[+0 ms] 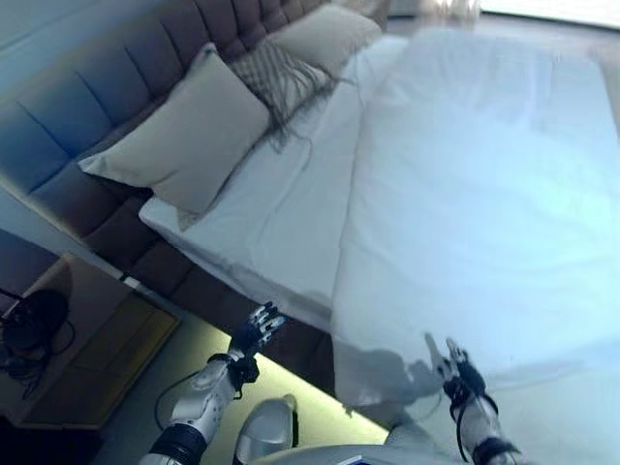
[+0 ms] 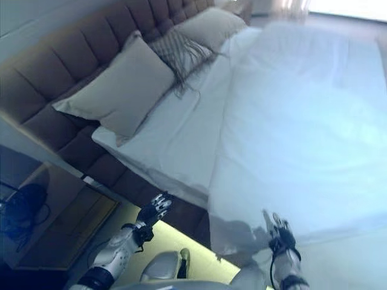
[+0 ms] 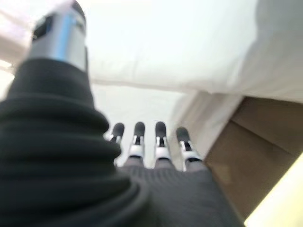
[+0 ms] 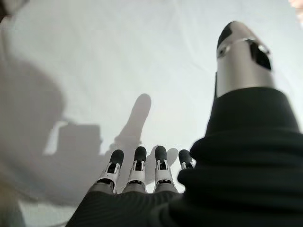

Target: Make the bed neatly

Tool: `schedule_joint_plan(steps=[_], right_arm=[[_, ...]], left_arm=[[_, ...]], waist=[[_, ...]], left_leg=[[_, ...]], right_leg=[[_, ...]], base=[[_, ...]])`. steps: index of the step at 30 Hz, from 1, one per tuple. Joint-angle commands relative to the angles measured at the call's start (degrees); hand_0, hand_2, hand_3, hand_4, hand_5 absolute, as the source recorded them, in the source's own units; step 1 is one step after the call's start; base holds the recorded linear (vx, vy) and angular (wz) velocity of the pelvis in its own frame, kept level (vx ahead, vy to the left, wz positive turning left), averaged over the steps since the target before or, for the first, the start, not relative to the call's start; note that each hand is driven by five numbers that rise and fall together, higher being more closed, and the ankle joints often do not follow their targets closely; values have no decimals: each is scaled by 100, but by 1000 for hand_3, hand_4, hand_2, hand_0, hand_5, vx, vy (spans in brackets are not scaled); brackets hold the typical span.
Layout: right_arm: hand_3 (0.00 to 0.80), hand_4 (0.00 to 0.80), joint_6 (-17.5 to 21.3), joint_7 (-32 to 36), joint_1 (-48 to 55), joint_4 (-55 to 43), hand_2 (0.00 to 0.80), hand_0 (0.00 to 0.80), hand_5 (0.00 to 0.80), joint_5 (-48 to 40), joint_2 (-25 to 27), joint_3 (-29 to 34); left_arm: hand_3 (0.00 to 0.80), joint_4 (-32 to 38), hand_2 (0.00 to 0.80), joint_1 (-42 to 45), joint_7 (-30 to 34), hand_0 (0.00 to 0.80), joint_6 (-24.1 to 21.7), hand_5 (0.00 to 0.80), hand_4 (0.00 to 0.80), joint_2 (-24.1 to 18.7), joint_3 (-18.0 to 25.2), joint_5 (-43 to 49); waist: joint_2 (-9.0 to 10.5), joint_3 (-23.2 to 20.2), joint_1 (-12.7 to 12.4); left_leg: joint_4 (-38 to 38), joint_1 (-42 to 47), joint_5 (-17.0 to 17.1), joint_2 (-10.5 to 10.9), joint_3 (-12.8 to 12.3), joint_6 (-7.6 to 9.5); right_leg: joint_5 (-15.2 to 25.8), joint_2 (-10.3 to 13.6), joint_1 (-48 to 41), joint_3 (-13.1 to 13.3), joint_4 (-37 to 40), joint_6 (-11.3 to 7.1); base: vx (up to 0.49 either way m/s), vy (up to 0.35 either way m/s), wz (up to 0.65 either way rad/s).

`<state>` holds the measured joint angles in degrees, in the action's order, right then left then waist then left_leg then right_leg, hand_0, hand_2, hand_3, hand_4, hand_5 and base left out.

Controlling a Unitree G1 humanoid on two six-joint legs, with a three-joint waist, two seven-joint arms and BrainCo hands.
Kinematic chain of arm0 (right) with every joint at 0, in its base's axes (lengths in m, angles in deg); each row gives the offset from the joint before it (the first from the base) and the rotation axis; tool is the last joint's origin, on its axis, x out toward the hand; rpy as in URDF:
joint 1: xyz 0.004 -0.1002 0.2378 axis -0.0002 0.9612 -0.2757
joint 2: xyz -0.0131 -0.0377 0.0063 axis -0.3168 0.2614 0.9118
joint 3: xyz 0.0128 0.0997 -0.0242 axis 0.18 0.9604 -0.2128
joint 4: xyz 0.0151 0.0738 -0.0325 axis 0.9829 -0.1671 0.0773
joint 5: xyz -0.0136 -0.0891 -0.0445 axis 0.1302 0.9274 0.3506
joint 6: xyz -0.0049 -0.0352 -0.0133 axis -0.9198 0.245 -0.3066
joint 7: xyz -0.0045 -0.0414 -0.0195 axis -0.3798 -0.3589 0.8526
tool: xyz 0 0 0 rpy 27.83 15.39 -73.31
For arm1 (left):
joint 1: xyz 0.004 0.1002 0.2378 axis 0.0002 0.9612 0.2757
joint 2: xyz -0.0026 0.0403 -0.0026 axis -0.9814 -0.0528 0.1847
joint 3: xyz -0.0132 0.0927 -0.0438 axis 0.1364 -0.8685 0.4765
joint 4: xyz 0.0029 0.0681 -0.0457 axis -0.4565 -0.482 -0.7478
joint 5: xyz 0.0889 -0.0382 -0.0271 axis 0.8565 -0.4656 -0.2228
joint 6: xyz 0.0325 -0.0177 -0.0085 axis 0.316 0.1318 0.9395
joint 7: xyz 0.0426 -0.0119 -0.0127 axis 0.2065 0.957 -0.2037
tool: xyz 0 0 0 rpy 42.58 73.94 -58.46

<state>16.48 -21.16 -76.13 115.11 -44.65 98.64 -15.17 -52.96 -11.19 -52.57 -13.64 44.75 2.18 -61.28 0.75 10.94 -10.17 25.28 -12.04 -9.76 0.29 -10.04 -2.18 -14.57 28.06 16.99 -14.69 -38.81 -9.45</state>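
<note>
Bed (image 1: 291, 208) partly made. White duvet (image 1: 484, 194) lies spread flat over most of the mattress, its upper edge stopping short of the headboard (image 1: 116, 107), so a band of bare sheet (image 1: 281, 194) shows between duvet and pillows. Judged remaining: draw the duvet up toward the pillows and even its near edge, which hangs over the bed side.

Pillows: one large grey pillow (image 1: 184, 140) leans on the headboard, a fringed patterned cushion (image 1: 281, 77) beside it, another pillow (image 1: 325, 34) farther along.

Left hand (image 1: 254, 332) hovers by the bed side, fingers straight, holding nothing. Right hand (image 1: 450, 366) is over the duvet's near edge, fingers extended, empty.

Containers: none visible. A nightstand (image 1: 87, 339) stands beside the bed with a dark object (image 1: 34, 320) on it, not identifiable.
</note>
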Motion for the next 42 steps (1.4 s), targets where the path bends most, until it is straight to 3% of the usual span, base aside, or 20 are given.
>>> schedule_joint_plan(steps=[1,7,13,14,24,28,31,36,42], right_arm=[[0,0,344,190,-173,-313,0,0,0,-186,41,259],[0,0,591,94,-901,-295,0,0,0,-307,241,38],[0,0,725,-285,-1298,-692,0,0,0,-62,317,-98],[0,0,750,-341,-1296,-779,0,0,0,-20,316,-116],[0,0,949,-88,-1356,-919,0,0,0,-803,675,285],[0,0,924,328,-1639,-823,0,0,0,-1840,887,701],[0,0,963,403,-1706,-858,0,0,0,-1959,998,878],[0,0,914,299,-1621,-1189,0,0,0,-1520,902,800],[0,0,1151,252,-1327,-1554,0,0,0,-2005,569,786]], left_arm=[[0,546,0,-285,-87,0,-633,0,0,-130,-61,-169],[0,394,0,-1009,-387,0,-1083,0,0,-97,-376,-678],[0,173,0,-1162,-506,0,-1371,0,0,122,-470,-829],[0,176,0,-1142,-502,0,-1409,0,0,139,-464,-846],[0,350,0,-1035,-556,0,-1426,0,0,57,-341,-834],[0,330,0,-1013,-576,0,-1440,0,0,-12,-368,-957],[0,286,0,-976,-529,0,-1540,0,0,-11,-417,-1095],[0,290,0,-940,-526,0,-1675,0,0,22,-437,-1197],[0,354,0,-921,-596,0,-1817,0,0,57,-344,-1166]], waist=[[-116,326,-22],[-373,740,21],[-553,887,203],[-585,888,201],[-593,1025,244],[-650,1053,281],[-709,1097,334],[-733,1197,415],[-673,1296,481]], left_leg=[[1015,-873,-453,-277,455,435],[1342,-1905,-278,-220,577,337],[1736,-2634,-191,-229,564,322],[1820,-2650,-355,-274,596,282],[1687,-2676,-259,-308,557,259],[1637,-2599,-292,-290,555,247],[1554,-2503,-283,-268,539,246],[1400,-2481,-207,-285,504,221],[1283,-2471,-166,-349,462,198]], right_leg=[[2191,-38,1020,488,835,-203],[2287,-125,1929,701,670,-147],[2221,-212,2714,905,201,-33],[2045,-268,2759,971,57,-115],[1999,-235,2750,846,93,-90],[1931,-224,2722,872,76,-101],[1880,-208,2702,899,58,-104],[1878,-241,2697,908,168,-102],[1910,-305,2611,866,380,-104]], base=[[-364,38,-9],[-297,24,-15],[-111,84,-7],[-24,59,-11],[-15,-7,-4],[13,20,2],[15,59,0],[-31,29,-2],[-28,-9,-7]])
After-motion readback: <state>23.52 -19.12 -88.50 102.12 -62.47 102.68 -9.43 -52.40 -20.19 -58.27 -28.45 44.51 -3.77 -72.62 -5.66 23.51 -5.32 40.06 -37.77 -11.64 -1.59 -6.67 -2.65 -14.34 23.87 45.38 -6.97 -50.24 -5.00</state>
